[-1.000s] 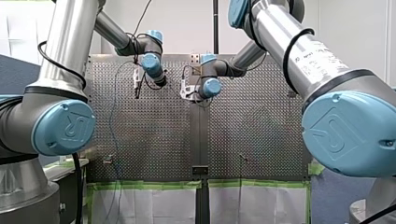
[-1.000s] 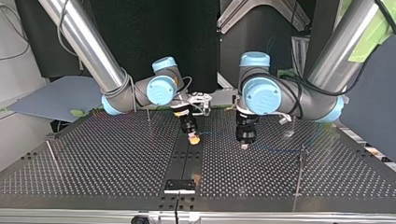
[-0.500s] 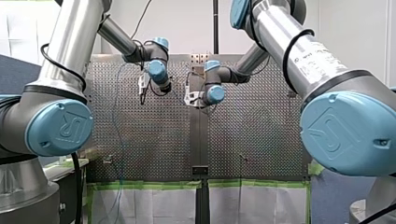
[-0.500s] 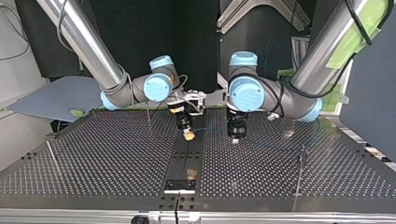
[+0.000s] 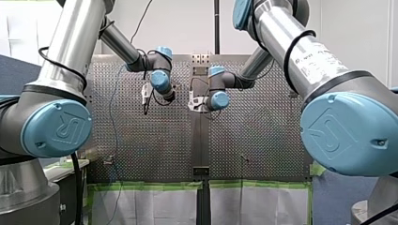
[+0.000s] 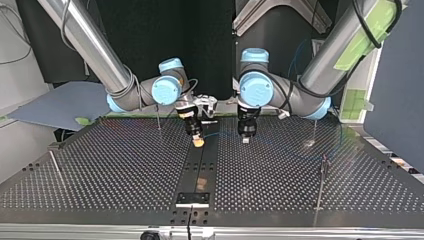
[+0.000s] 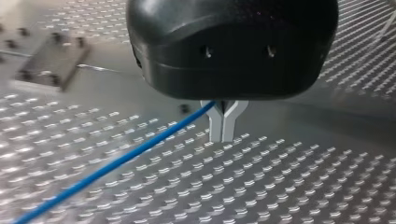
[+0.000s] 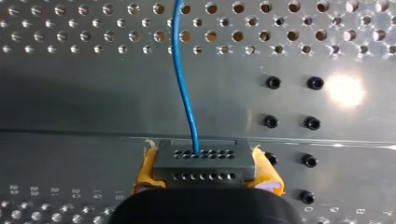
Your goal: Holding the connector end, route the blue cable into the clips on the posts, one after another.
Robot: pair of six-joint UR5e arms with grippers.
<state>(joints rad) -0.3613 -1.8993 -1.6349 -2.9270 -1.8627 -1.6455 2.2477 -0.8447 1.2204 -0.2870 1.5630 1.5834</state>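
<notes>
In the right wrist view my right gripper (image 8: 204, 173) is shut on a grey connector block (image 8: 203, 158), its yellow pads (image 8: 146, 170) on either side. The blue cable (image 8: 183, 84) leaves the block and runs ahead over the perforated table. In the left wrist view my left gripper (image 7: 223, 122) is shut on the blue cable (image 7: 116, 161), which trails off to one side. In the top view my right gripper (image 6: 198, 142) and my left gripper (image 6: 244, 139) hang close together over the table's far middle, a short stretch of cable (image 6: 212, 134) between them.
Thin posts stand at the top view's right (image 6: 323, 167), at its left (image 6: 55, 161) and at the back (image 6: 158, 119). A small black plate (image 6: 192, 198) sits at the near middle edge. In the front view the cable (image 5: 111, 117) runs down the board's left side.
Both grippers have moved away from the top view's camera, toward the table's far edge. My left gripper has also shifted toward that view's left, closer to my right one. Both grips are unchanged.
</notes>
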